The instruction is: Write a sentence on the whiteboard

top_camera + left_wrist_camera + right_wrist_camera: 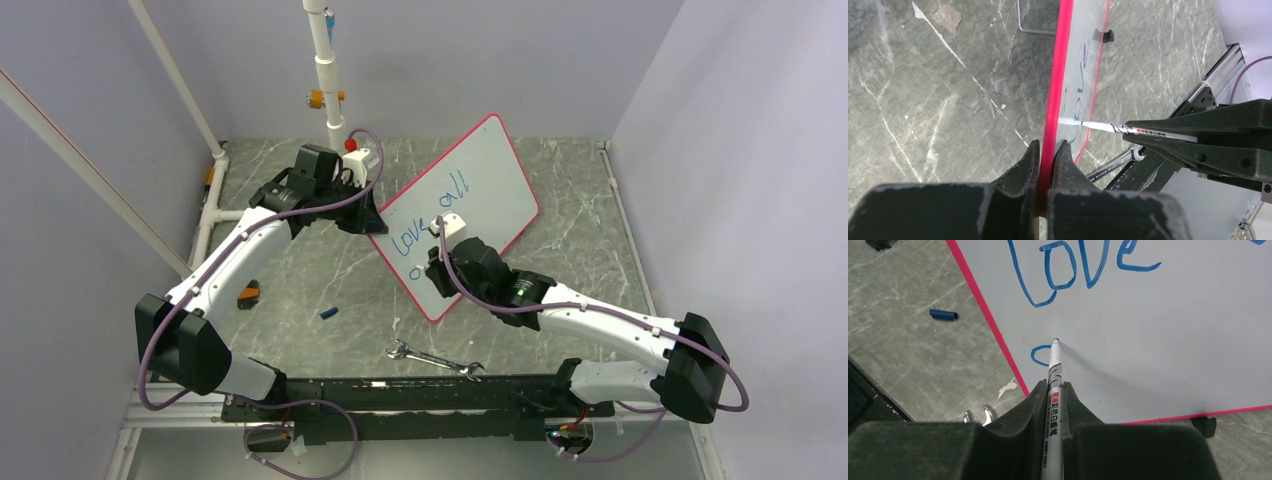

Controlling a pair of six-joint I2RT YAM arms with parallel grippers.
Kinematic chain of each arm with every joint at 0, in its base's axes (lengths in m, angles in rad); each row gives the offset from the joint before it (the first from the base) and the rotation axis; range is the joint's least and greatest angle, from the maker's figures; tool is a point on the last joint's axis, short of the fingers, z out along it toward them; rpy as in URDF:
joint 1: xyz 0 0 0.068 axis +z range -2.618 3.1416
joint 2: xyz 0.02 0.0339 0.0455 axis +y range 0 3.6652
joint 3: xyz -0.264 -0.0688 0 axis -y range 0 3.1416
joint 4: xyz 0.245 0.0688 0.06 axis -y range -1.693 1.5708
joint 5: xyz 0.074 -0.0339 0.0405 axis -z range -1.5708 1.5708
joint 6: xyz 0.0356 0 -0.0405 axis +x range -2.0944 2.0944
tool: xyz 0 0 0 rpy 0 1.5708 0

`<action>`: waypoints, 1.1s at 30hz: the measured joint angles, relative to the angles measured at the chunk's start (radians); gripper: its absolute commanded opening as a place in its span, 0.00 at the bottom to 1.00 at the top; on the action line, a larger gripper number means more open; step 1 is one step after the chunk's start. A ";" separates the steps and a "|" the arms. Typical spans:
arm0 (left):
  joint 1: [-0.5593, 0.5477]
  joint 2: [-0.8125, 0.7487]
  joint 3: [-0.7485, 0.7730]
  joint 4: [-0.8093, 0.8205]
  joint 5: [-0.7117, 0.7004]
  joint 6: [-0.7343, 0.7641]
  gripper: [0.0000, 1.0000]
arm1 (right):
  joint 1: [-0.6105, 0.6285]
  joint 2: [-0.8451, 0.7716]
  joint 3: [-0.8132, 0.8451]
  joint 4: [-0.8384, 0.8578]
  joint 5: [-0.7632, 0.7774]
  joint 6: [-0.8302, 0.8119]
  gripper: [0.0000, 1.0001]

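Note:
The whiteboard, white with a red-pink rim, lies tilted at the table's middle. Blue writing reads "love all"; a curved stroke starts a second line. My left gripper is shut on the whiteboard's rim, seen edge-on in the left wrist view. My right gripper is shut on a white marker. The marker tip touches the board just right of the curved stroke. The marker also shows in the left wrist view.
A steel wrench lies on the table near the front rail. A blue marker cap lies left of the board, also in the right wrist view. A white pipe stands at the back. A small orange-black object lies under the left arm.

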 measured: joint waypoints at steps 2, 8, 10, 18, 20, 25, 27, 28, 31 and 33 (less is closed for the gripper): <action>0.000 0.000 0.000 -0.001 0.000 0.000 0.00 | 0.000 -0.006 -0.012 0.013 0.000 0.004 0.00; 0.000 0.000 0.000 -0.002 0.000 0.000 0.00 | 0.000 -0.028 -0.052 0.022 0.001 0.020 0.00; 0.000 0.000 0.000 -0.001 0.001 0.000 0.00 | 0.000 -0.033 -0.058 0.021 0.002 0.023 0.00; 0.000 0.000 0.000 -0.002 0.001 -0.001 0.00 | 0.000 -0.036 -0.060 -0.001 0.023 0.023 0.00; 0.000 0.000 0.000 -0.002 0.002 -0.002 0.00 | 0.000 -0.036 -0.060 -0.015 0.035 0.021 0.00; 0.000 0.000 0.000 -0.002 0.002 -0.004 0.00 | 0.000 -0.036 -0.060 -0.035 0.059 0.010 0.00; 0.000 0.000 0.000 -0.002 0.002 -0.004 0.00 | 0.000 -0.037 -0.059 -0.035 0.063 0.005 0.00; 0.000 0.000 0.000 -0.002 0.002 -0.004 0.00 | 0.000 -0.038 -0.059 -0.036 0.063 0.003 0.00; 0.000 0.000 0.000 -0.002 0.002 -0.004 0.00 | 0.000 -0.047 -0.046 -0.052 0.062 -0.002 0.00; 0.000 0.000 0.000 -0.002 0.002 -0.004 0.00 | 0.000 -0.058 -0.030 -0.057 0.062 -0.005 0.00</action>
